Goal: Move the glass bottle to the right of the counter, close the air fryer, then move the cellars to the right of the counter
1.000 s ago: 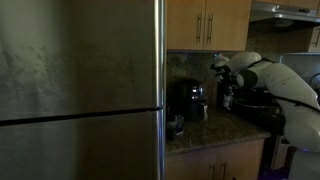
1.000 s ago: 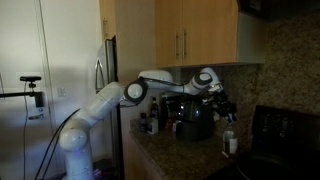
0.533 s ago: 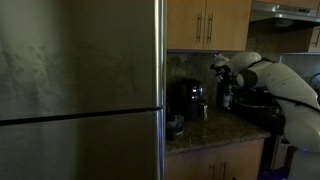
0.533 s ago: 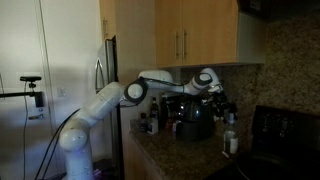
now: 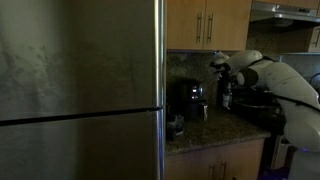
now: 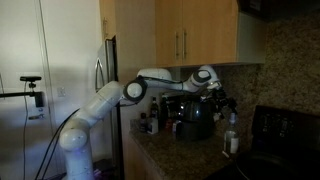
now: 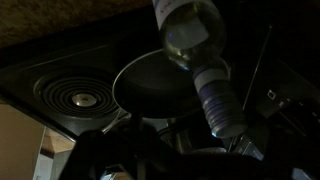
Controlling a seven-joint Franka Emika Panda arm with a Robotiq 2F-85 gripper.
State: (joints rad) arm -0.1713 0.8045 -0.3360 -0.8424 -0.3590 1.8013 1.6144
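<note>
Progress: nearing the end of the first of three steps, judging by the layout alone.

refrigerator (image 5: 80,90): filling an exterior view from nine o'clock to the centre, hiding the near end of the worktop.

counter (image 5: 215,128): running from the refrigerator toward three o'clock, ending at the stove (image 7: 80,98).

air fryer (image 6: 193,118): sitting mid-counter against the back wall. Too dark and small for telling whether the drawer is pushed home, so counting the closing as not yet done.

gripper (image 6: 224,103): hanging at about two o'clock from the air fryer, just above the bottle. Fingers appearing spread apart at the bottom edge of the wrist view and clamping nothing, though reading this through heavy gloom. Not possible to tell whether either finger is touching glass.

glass bottle (image 6: 231,138): standing upright on the counter at four o'clock from the air fryer, close to the stove, with the pale top directly beneath the open hand. Also filling the one o'clock part of the wrist view (image 7: 205,70), above the burner and a round dark pan. Looking set down at the right-hand end, so treating this step as all but finished, needing only a clean lift away.

cellars (image 5: 177,125): showing as small pale shapes at seven o'clock from the air fryer, near the refrigerator and well apart from the bottle. Waiting for the last step.
</note>
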